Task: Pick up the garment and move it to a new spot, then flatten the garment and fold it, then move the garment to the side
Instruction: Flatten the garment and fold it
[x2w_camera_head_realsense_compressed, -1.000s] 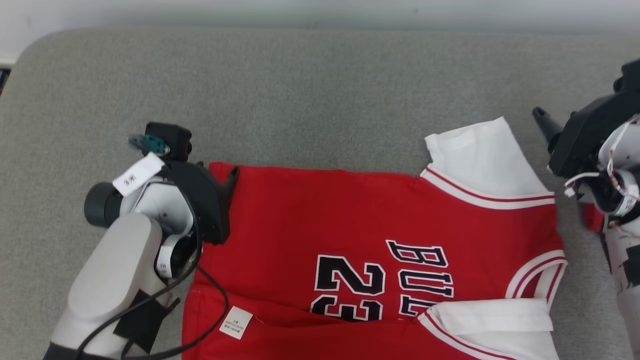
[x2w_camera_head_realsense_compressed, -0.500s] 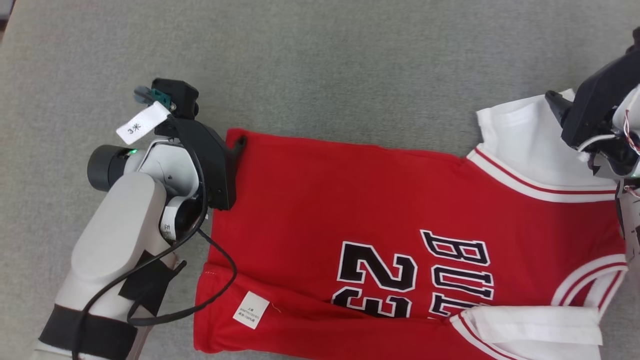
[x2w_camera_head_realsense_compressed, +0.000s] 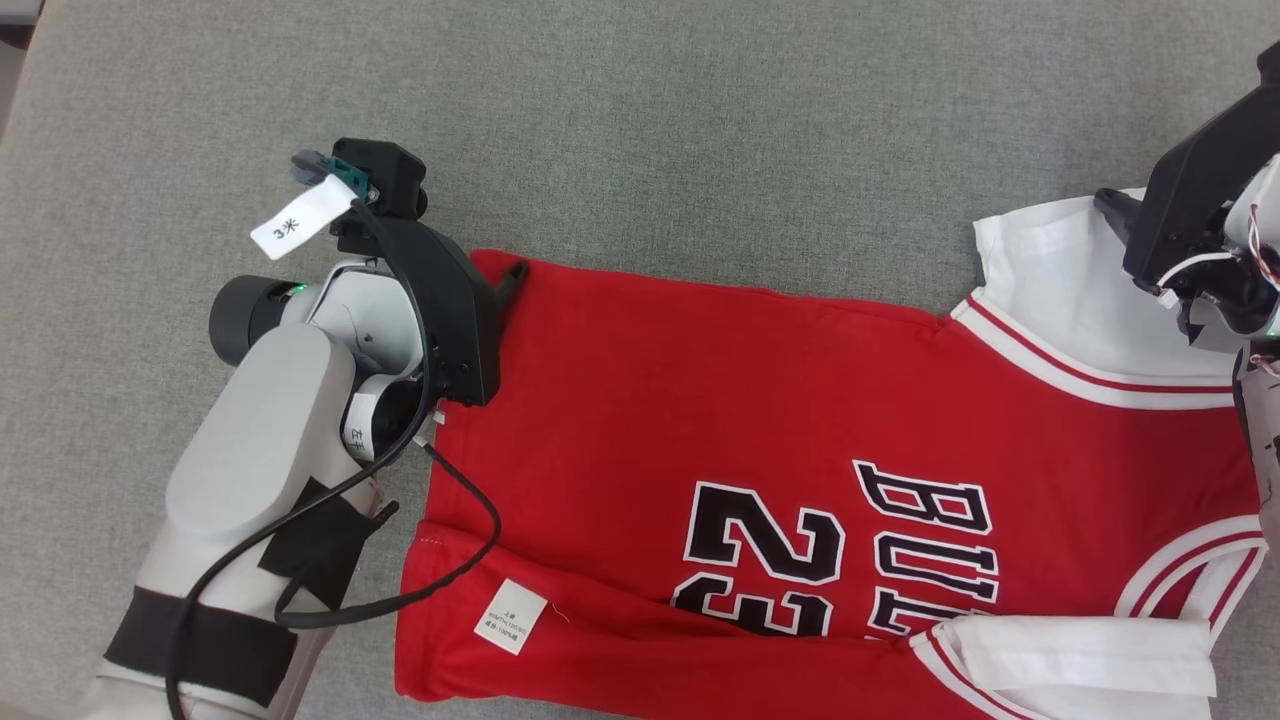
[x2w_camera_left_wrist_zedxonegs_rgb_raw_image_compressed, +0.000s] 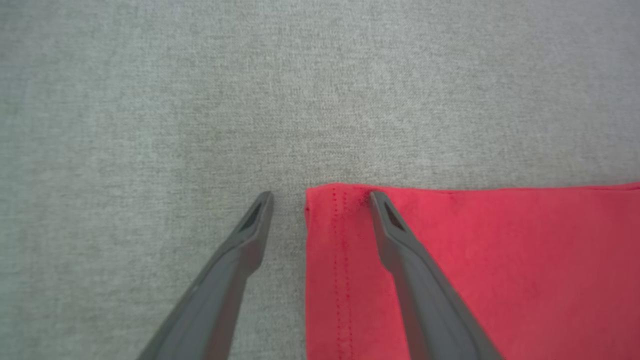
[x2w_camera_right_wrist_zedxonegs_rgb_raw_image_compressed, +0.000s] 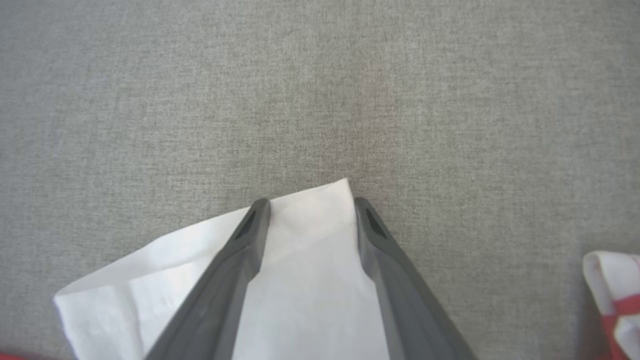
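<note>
On grey fabric surface, red garment lies spread; left pincer wide at far-left hem corner, one finger over cloth; right pincer wide, straddling white sleeve at far right.

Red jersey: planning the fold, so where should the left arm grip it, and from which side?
Grip the stitched hem corner of the red jersey, coming in from the grey surface beside it. The corner lies flat with two free edges, and the open left jaws straddle it: one finger on cloth, one off it.
</note>
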